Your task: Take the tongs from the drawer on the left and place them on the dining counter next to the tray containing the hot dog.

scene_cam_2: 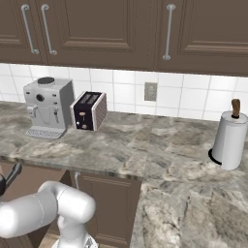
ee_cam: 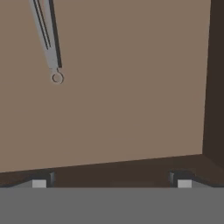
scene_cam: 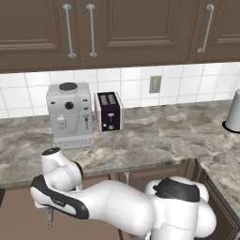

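Gripper (ee_cam: 112, 183): jaws wide apart, holding nothing, over the drawer's near wall.
Tongs (ee_cam: 47, 35): flat on the drawer floor, well apart from the fingers, ring end nearest them.
Drawer (ee_cam: 131, 96): open, brown floor, dark walls.

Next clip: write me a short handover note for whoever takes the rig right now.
Gripper: open, empty, looking down into the open drawer.
Tongs: lying on the drawer floor toward the upper left of the hand view, ring end nearest, apart from the fingers.
Done: drawer open, arm lowered below the counter edge.
Left: line up over the tongs, grasp, lift out, carry to the dining counter, set beside the hot dog tray.
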